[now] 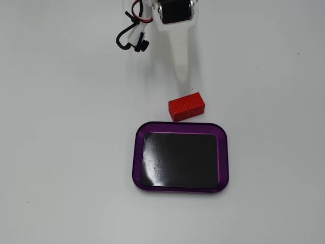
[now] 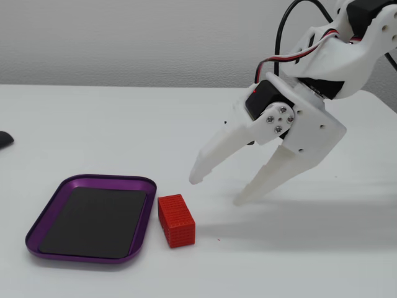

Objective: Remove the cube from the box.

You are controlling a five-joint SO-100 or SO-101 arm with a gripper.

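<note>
Beside box (image 1: pixel 222 152) rim | cube (image 1: pixel 187 106): red, dotted, flat | claw (image 2: pixel 216 190) empty

The block (image 2: pixel 176 220) is bright red with a fine dotted grid over its faces. The tray (image 2: pixel 141 211) has a glossy purple rim around a shiny black floor. The claw (image 2: pixel 217 189) is plain white, with black and red cables (image 2: pixel 286 43) behind it. The bench (image 2: pixel 93 130) is white.
</note>
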